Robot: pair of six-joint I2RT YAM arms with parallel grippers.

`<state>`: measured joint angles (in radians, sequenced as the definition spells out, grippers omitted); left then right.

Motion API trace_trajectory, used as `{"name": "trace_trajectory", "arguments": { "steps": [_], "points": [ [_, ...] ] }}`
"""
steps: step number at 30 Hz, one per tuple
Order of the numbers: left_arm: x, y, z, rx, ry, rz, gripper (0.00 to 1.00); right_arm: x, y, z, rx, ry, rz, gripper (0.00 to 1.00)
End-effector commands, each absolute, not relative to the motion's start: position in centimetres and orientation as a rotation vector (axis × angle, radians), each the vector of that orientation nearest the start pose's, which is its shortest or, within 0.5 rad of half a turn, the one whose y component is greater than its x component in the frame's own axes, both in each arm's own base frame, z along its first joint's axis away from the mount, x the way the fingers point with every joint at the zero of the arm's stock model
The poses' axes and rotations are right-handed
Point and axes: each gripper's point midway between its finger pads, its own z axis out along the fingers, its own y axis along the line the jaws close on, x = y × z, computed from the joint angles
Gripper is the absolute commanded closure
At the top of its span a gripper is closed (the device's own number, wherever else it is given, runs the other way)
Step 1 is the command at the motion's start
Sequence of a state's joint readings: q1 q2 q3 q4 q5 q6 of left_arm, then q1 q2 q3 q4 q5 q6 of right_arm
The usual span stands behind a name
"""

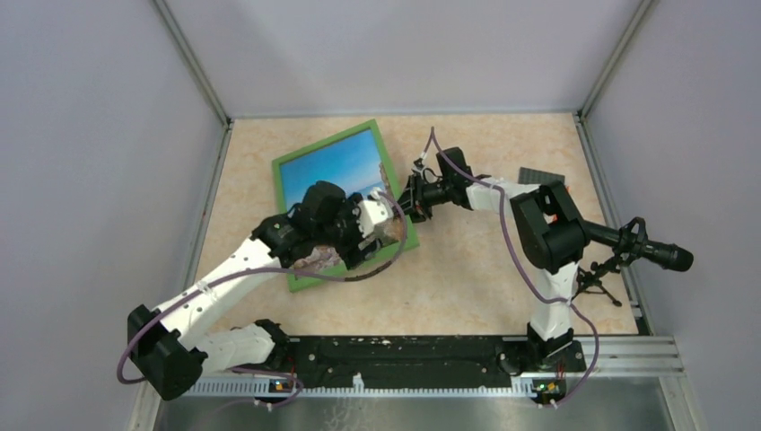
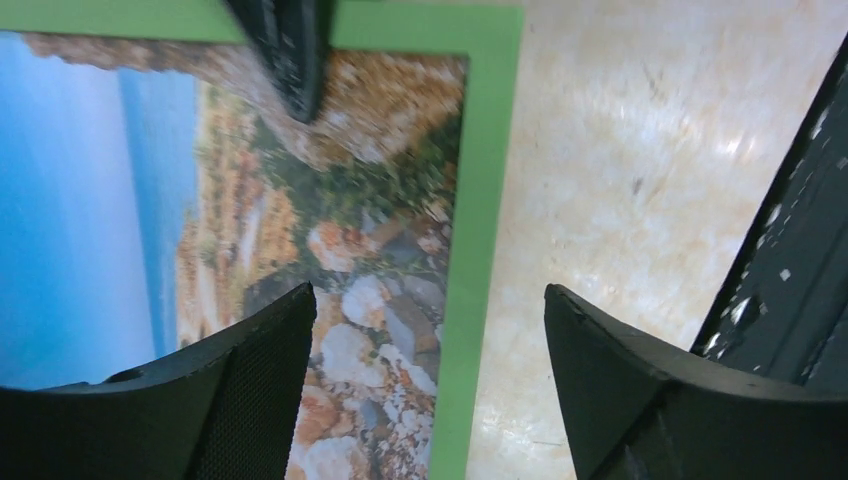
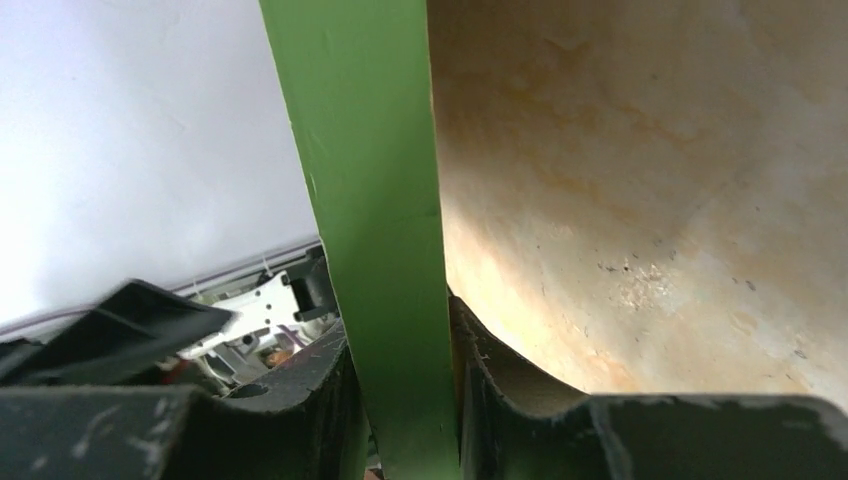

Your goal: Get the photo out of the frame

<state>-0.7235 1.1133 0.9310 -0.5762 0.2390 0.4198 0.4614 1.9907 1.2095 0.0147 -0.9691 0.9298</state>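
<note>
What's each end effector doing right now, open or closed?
Left end effector: open, holding nothing, over a rocky corner of the photo.
Right end effector: closed on the green edge of the frame.

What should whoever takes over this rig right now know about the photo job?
Right gripper: shut on the frame's green edge, on its right side.
Left gripper: open, holding nothing, above the frame's near corner, one finger over the photo, the other over the table.
Frame: held up by the right gripper, picture side up, with the photo inside.
Done: frame gripped.
Left: getting the photo out.
</note>
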Motion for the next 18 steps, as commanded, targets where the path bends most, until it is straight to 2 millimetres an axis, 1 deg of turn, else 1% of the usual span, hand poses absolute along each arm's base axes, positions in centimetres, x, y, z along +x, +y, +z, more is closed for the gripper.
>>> {"name": "trace_trajectory", "arguments": {
  "steps": [1,3,6,9,10,11,13,14,18],
  "points": [
    [21.9,-21.9,21.4,1.272,1.932,-0.613,0.11,32.1,34.6,15.7,-0.110,2.529,1.717,0.97],
    [23.1,-21.2,23.4,1.202,1.940,-0.637,0.09,32.3,34.5,16.3,-0.135,2.518,1.682,1.00],
    [24.9,-20.1,26.0,1.089,1.959,-0.649,0.07,33.0,34.5,17.4,-0.169,2.505,1.622,1.00],
    [26.8,-18.8,27.7,0.965,1.977,-0.639,0.06,33.7,34.3,18.3,-0.194,2.506,1.521,1.00],
    [27.7,-18.1,28.1,0.912,1.992,-0.624,0.06,34.0,34.1,18.5,-0.197,2.507,1.482,1.00],
    [28.6,-17.4,28.3,0.859,2.005,-0.607,0.06,34.5,34.1,19.3,-0.207,2.488,1.457,1.00],
    [30.3,-15.8,28.9,0.742,2.034,-0.576,0.06,34.9,33.9,20.3,-0.218,2.476,1.406,1.00],
    [31.3,-14.6,29.1,0.666,2.053,-0.555,0.06,35.0,33.8,20.9,-0.231,2.466,1.385,1.00],
    [34.6,-11.2,31.1,0.447,2.065,-0.506,0.05,36.0,33.2,23.0,-0.275,2.425,1.267,1.00]
  ]
}}
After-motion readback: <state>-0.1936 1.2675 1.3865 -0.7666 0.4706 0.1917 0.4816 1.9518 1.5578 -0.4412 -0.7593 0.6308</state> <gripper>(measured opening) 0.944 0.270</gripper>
